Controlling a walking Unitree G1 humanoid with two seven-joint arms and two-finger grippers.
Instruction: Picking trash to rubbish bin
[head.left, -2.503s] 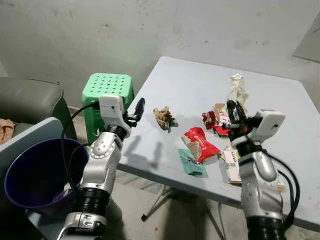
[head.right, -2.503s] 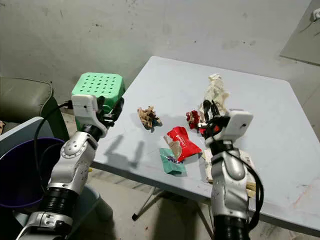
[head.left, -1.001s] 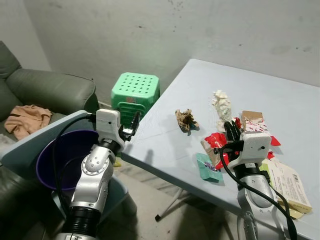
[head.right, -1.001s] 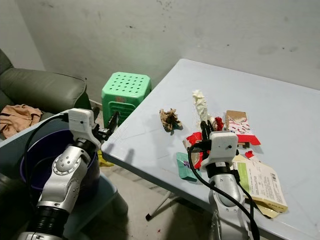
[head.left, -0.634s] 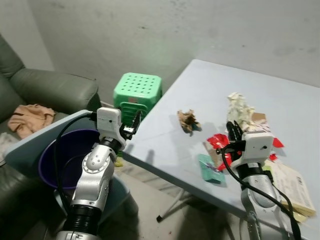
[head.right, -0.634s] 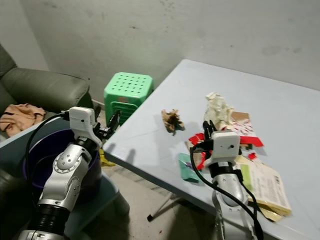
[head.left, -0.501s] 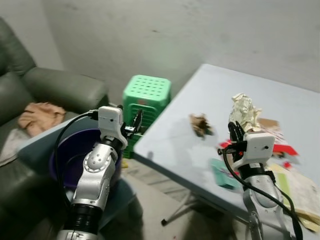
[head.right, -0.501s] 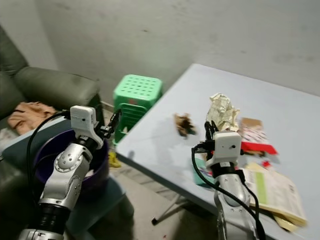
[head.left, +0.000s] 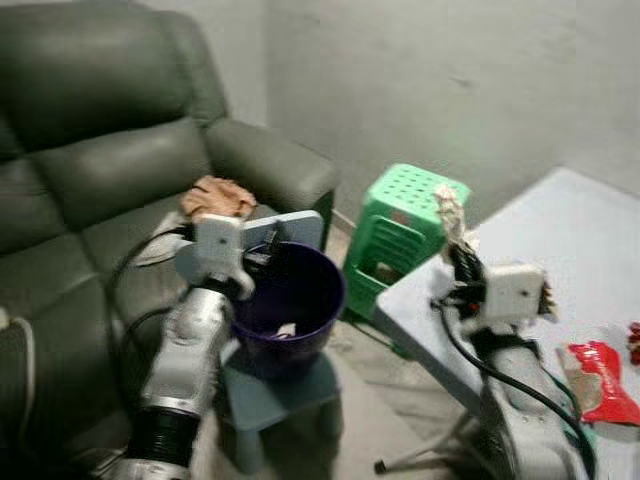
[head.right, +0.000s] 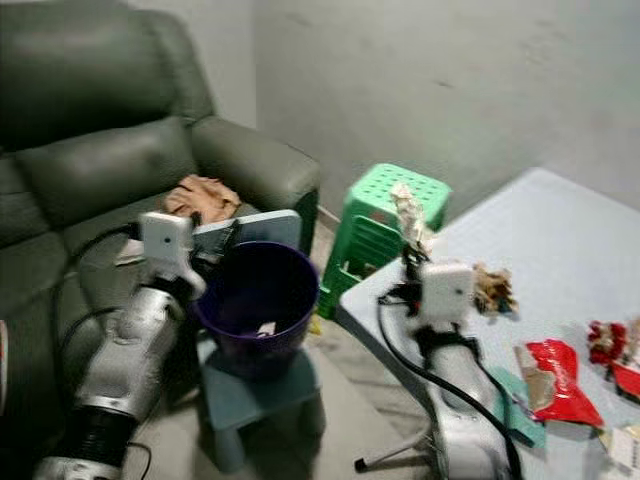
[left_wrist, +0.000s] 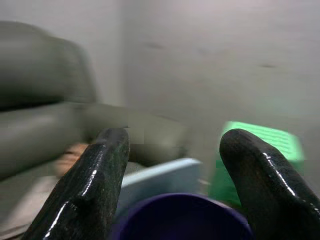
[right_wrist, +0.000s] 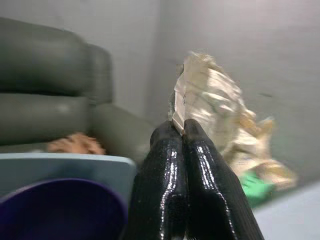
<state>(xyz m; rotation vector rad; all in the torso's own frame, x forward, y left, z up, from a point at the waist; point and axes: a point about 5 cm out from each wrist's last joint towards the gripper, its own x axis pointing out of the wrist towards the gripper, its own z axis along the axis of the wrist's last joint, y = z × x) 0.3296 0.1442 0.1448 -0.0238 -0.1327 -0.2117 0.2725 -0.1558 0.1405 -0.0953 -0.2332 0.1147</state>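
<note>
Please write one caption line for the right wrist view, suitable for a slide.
Right claw shut on crumpled paper, with the purple bin below and a dark sofa behind.

I see the bin (head.left: 290, 300) at the centre of the head view, standing on a small stool (head.left: 275, 395). Behind it, in the upper left of the frame, sits the sofa (head.left: 100, 170), with a cloth (head.left: 215, 195) on its seat. Right of the bin is the plastic stool (head.left: 405, 225), and the table (head.right: 540, 240) takes the right side of the frame. On the table at lower right lies a wrapper (head.right: 555, 385). My left gripper (left_wrist: 172, 165) hangs just left of the bin's rim. My right gripper (right_wrist: 184, 132), between bin and table, pinches a crumpled paper (right_wrist: 215, 105) above its fingertips.
</note>
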